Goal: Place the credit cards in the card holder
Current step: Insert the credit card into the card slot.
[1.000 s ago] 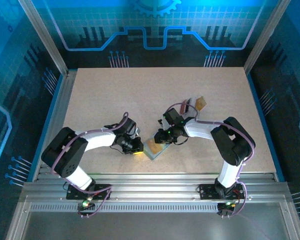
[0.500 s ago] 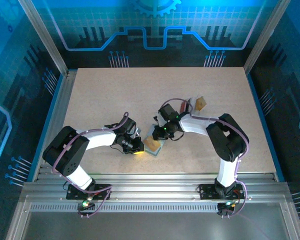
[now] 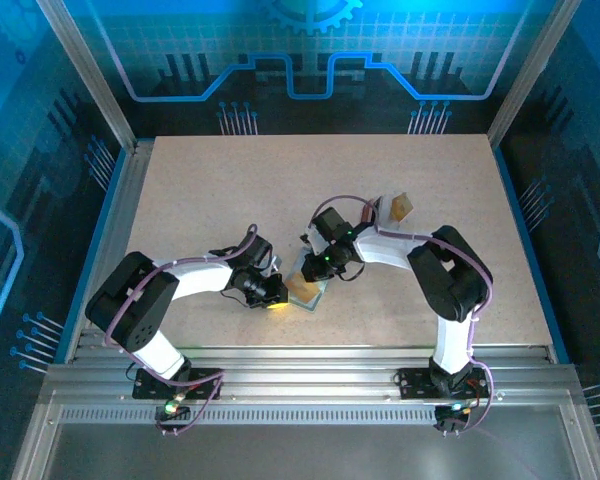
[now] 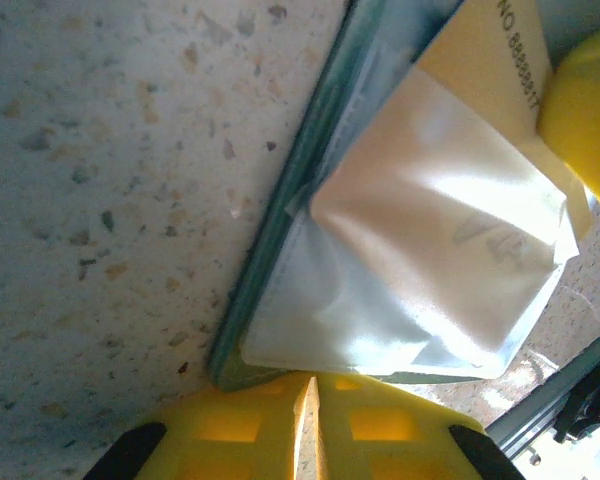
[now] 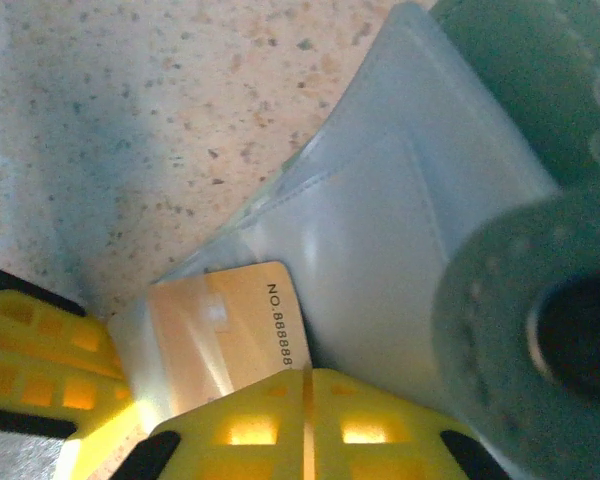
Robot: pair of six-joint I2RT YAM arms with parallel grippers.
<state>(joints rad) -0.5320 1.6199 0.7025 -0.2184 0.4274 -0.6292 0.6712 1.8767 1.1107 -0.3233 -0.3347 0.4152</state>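
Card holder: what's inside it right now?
One tan card, number printed along its edge, sits partway in the pale lining of the card holder. The lining veils its inner part; any cards underneath cannot be seen.

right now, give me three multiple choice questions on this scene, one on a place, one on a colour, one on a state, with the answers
1. Where does the holder lie?
A) between the left claw and the right claw
B) far back on the left
C) far back on the right

2. What colour is the card at the holder?
A) red
B) tan
C) blue

3. How is the holder?
A) folded shut
B) lying open
C) standing on edge

Answers: 1 A, the top view shows both claws meeting at it. 2 B, the right wrist view shows it tan with printed digits. 3 B, its pale lining faces up.
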